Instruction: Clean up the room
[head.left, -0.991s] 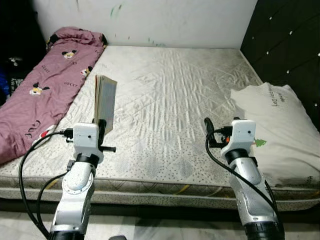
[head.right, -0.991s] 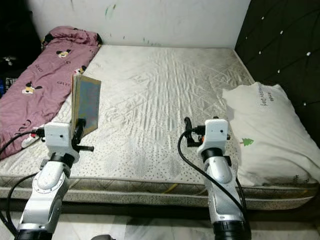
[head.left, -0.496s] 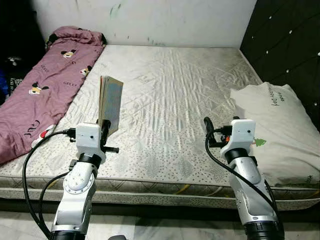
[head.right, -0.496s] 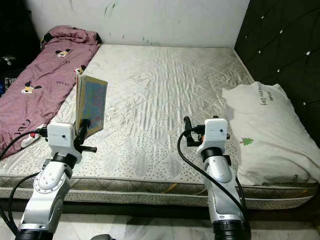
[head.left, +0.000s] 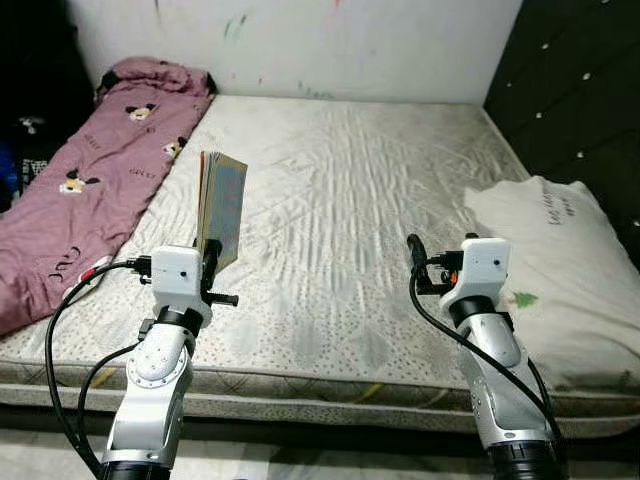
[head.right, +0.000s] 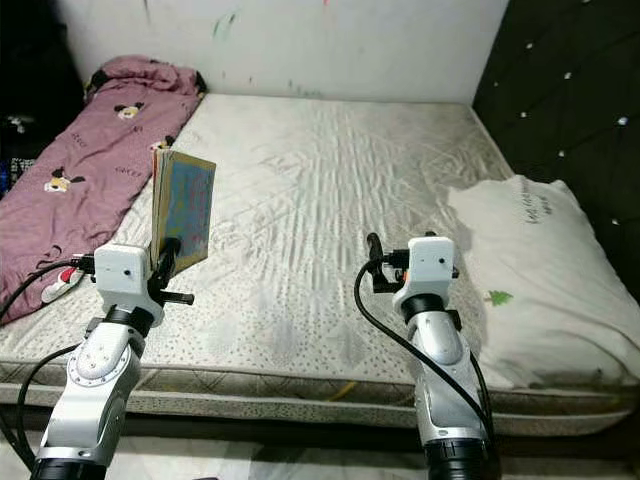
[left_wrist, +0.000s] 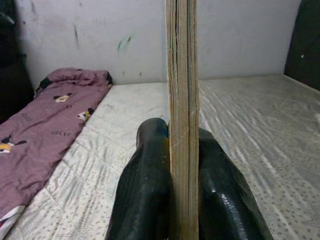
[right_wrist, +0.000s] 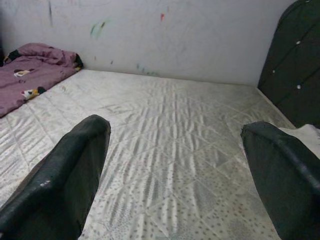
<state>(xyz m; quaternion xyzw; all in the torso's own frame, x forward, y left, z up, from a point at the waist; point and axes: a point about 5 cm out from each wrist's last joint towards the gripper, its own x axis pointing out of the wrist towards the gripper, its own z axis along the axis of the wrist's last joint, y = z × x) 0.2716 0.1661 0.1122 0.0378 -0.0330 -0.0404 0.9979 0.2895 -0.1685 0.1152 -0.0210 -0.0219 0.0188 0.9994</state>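
A thin book with a colourful cover stands upright on edge, held over the front left of the bare mattress. My left gripper is shut on the book's lower edge, one black finger on each side. Over the front right of the mattress my right gripper is open, with nothing between its wide-spread fingers.
A pink cartoon-mouse blanket lies along the mattress's left side. A white pillow rests at the right, against the dark padded headboard. Dark clutter stands left of the bed, and a marked white wall is behind.
My left gripper has carried the book slightly to the right. The camera has shifted a little, so the bed sits lower in the picture. The right arm has stayed put.
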